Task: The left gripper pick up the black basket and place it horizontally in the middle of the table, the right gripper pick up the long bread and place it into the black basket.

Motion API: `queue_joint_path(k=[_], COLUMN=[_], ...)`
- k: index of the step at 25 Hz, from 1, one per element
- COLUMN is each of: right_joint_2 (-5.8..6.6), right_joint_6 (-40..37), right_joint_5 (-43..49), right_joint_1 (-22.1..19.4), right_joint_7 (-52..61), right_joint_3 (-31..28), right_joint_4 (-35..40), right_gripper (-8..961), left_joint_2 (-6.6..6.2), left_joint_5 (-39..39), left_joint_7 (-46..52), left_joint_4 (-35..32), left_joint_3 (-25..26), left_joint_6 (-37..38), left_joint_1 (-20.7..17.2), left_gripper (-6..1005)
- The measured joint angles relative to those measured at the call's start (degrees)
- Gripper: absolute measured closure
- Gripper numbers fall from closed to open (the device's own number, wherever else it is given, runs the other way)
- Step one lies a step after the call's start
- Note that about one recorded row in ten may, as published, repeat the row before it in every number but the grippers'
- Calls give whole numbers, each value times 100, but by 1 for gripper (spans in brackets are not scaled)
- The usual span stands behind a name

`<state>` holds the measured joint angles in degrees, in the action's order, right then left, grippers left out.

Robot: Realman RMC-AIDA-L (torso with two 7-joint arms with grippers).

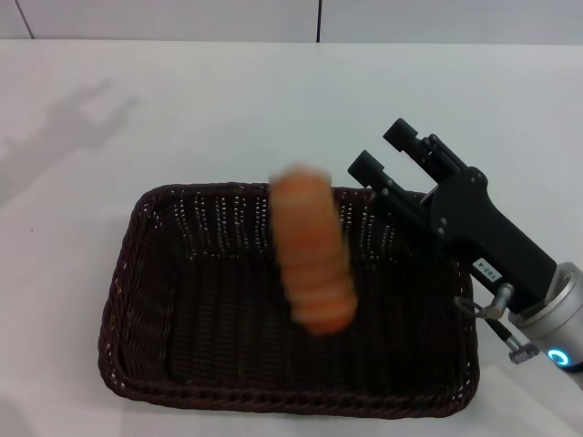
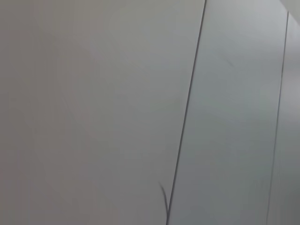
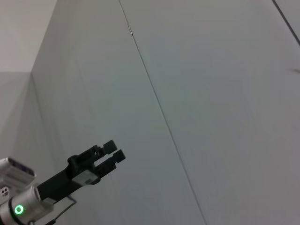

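The black basket (image 1: 182, 364), a dark woven wicker tray, lies lengthwise across the white table (image 1: 228, 109) near its front. The long bread (image 1: 310, 255), tan with orange stripes, shows blurred and nearly upright over the basket's inside, and nothing holds it. My right gripper (image 1: 381, 150) is open and empty above the basket's far right corner, a little to the right of the bread. My left gripper is out of the head view. It shows far off in the right wrist view (image 3: 114, 151), raised in front of a grey wall.
The table's back edge meets a pale wall (image 1: 319, 18). A shadow of an arm (image 1: 77, 114) falls on the far left of the table. The left wrist view shows only grey wall panels (image 2: 93, 112).
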<state>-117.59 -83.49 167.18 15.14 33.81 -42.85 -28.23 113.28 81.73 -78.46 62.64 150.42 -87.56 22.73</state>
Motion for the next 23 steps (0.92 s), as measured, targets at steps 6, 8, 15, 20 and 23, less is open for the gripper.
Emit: queue_joint_path(k=[6,8,15,20,23], right_joint_2=[30,79,145,119,68], right_joint_6=[-26,-43,-48,147,255], right_joint_5=[-6,-9,-10,-14,-16], right_joint_1=[-162,-296,-424,-315,-204], right_joint_7=[-108,-206,-566,-1155,-1517], right_joint_3=[-643,-1072,-2565,-3407,-3765], right_joint_4=[48,66,340,440,495], right_gripper=[288,267,245,245,245], left_joint_2=[195,280,456,457,465], left_joint_5=[-16,-17,-19,-21,-23], left_joint_7=[-178,-322,-1428,-2317,-2958], left_joint_4=[-179,-314,-1509,-2375,-2911], left_joint_3=[153,281,594,968,1324], left_joint_6=[78,84,248,371,402], left_joint_1=[-54,-61,-164,-232,-313], left_gripper=[441,442,442,442,442])
